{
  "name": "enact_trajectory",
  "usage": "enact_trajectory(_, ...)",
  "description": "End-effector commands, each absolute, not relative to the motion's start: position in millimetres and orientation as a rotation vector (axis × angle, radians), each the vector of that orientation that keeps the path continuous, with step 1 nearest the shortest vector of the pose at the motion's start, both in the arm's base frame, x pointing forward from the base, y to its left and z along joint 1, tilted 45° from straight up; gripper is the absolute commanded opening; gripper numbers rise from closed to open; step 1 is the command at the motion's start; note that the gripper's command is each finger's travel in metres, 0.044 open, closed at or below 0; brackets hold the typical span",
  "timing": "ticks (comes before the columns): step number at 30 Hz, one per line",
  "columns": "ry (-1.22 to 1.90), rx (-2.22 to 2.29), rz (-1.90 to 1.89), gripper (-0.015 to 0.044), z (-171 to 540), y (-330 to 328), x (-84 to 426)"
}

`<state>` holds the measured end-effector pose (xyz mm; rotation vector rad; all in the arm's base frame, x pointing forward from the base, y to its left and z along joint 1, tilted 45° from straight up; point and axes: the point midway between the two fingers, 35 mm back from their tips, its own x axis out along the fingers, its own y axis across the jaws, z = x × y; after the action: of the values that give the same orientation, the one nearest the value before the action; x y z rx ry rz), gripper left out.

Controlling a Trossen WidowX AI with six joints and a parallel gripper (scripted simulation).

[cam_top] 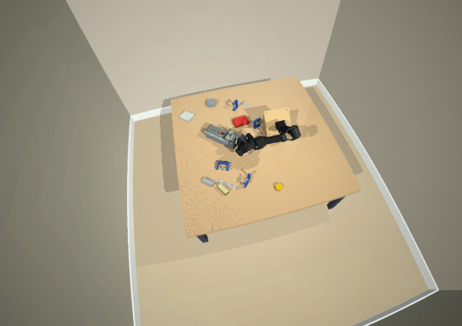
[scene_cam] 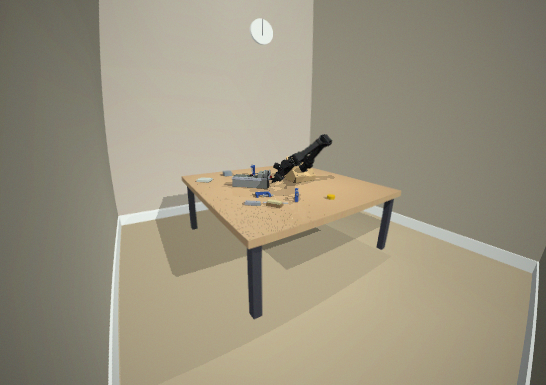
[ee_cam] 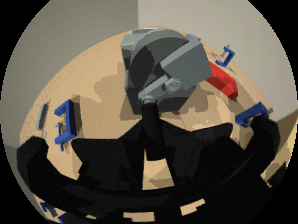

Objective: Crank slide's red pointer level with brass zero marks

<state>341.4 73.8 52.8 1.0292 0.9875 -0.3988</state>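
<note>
The grey machine [cam_top: 217,136] [scene_cam: 249,182] [ee_cam: 188,65] stands left of the arm. Its grey crank arm [ee_cam: 156,89] slants down-left in the wrist view, ending at the dark upright handle [ee_cam: 151,114]. My gripper [cam_top: 239,144] [scene_cam: 275,177] [ee_cam: 149,121] is shut on this handle, at the machine's near end. A tiny red spot, probably the pointer [cam_top: 222,133], shows on top of the machine in the top view. The brass zero marks are too small to make out, so I cannot tell whether the pointer is level with them. The wrist view does not show the pointer.
A red block [cam_top: 240,121] [ee_cam: 223,82] lies beside the machine. Blue clamps [cam_top: 257,123] [cam_top: 222,163] [ee_cam: 72,122] stand on both sides. A pale wooden board [cam_top: 274,115] is by the arm's base. A yellow puck [cam_top: 278,186] [scene_cam: 331,197] lies toward the table's front edge.
</note>
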Motion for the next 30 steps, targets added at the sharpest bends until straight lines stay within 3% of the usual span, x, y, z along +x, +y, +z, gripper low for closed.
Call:
enact_trajectory(1, 0.967, 1.033, -0.389, 0.0, 61.2, 72.6, 345.5)
enact_trajectory(30, 0.966, 1.033, -0.389, 0.0, 70.0, 66.9, 347.2)
